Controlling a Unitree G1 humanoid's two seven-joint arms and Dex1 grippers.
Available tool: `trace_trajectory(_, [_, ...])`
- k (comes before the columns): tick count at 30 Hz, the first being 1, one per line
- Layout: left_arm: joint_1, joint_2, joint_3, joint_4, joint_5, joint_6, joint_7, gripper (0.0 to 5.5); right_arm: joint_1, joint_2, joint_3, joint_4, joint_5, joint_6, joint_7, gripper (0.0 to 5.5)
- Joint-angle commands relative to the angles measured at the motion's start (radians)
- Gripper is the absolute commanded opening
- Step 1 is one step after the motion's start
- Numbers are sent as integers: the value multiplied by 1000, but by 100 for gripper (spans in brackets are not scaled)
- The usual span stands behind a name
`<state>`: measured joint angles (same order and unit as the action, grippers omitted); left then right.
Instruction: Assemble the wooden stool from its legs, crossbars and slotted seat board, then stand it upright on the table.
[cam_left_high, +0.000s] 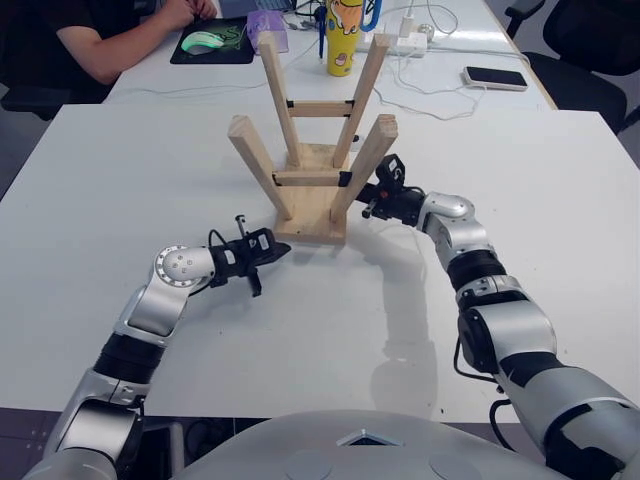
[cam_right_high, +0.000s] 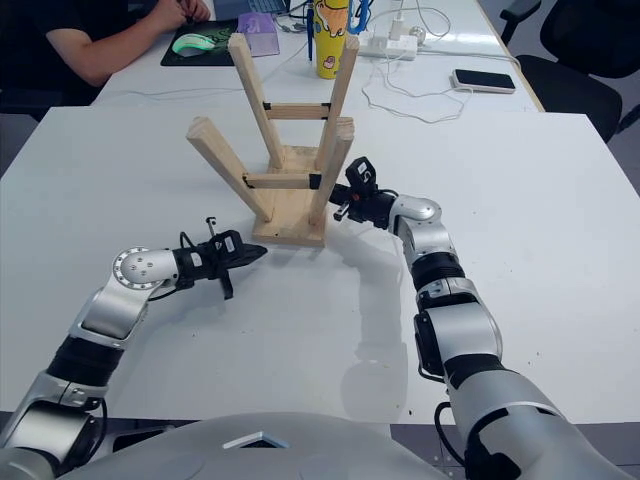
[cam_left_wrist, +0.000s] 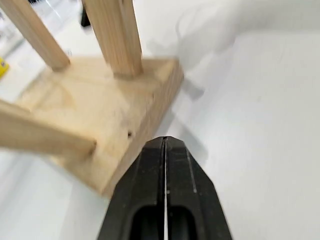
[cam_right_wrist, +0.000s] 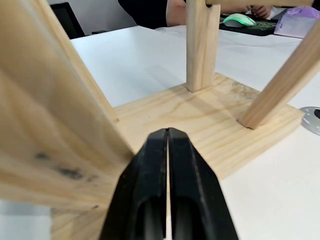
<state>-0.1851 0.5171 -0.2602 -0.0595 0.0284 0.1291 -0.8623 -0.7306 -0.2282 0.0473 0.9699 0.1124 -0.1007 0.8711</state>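
The wooden stool stands upside down on the white table, its seat board (cam_left_high: 312, 226) flat on the top. Several legs (cam_left_high: 362, 162) point upward and are joined by crossbars (cam_left_high: 306, 178). My left gripper (cam_left_high: 283, 248) is shut and empty, its tip just short of the board's near left corner (cam_left_wrist: 150, 130). My right gripper (cam_left_high: 366, 196) is also shut with nothing in it. It sits low beside the near right leg (cam_right_wrist: 45, 100), pointing across the seat board (cam_right_wrist: 210, 125). I cannot tell whether it touches the leg.
Behind the stool a second table carries a yellow cup (cam_left_high: 343, 40), a purple box (cam_left_high: 268, 30), a phone (cam_left_high: 494, 77), cables and a green mouse (cam_left_high: 205, 42) on a dark mat. White table top (cam_left_high: 130, 180) spreads out to either side of the stool.
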Motion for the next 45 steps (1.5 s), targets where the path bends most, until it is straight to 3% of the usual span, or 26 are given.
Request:
trace_trajectory(1, [-24,-79,25,-18,-38,-62,73,0,25,5,4,31,-34,-24,-50,2])
trace_trajectory(11, [-71,-135,-4,126,76,-4,237,0,92,61,76,-65,-39,11,75,2])
trace_trajectory(15, [-62,-129,-23,154,112,7,252,0,88,48,101,-44,-92,3,2,2])
trace_trajectory(23, [-92,-238,26,291,62,51,343,0,102,21,75,-47,-78,9,-10,2])
trace_trajectory(28, [-98,-244,15,398,66,130,339,0,120,-25,41,-117,-35,33,28,2])
trace_trajectory(31, [-88,-237,7,434,68,150,327,0,158,-77,-52,-323,89,150,66,2])
trace_trajectory(35, [-53,-213,-14,435,79,158,306,0,152,-166,-222,-749,437,556,76,2])
trace_trajectory(38, [-26,-196,-18,432,84,162,300,0,40,-204,-336,-947,763,807,-6,2])
trace_trajectory(42, [-11,-185,-22,433,89,164,300,0,-115,-140,-410,-1048,1078,906,-208,2])
trace_trajectory(45, [-16,-184,-26,439,88,167,301,0,-202,-92,-413,-1072,1170,892,-307,2])
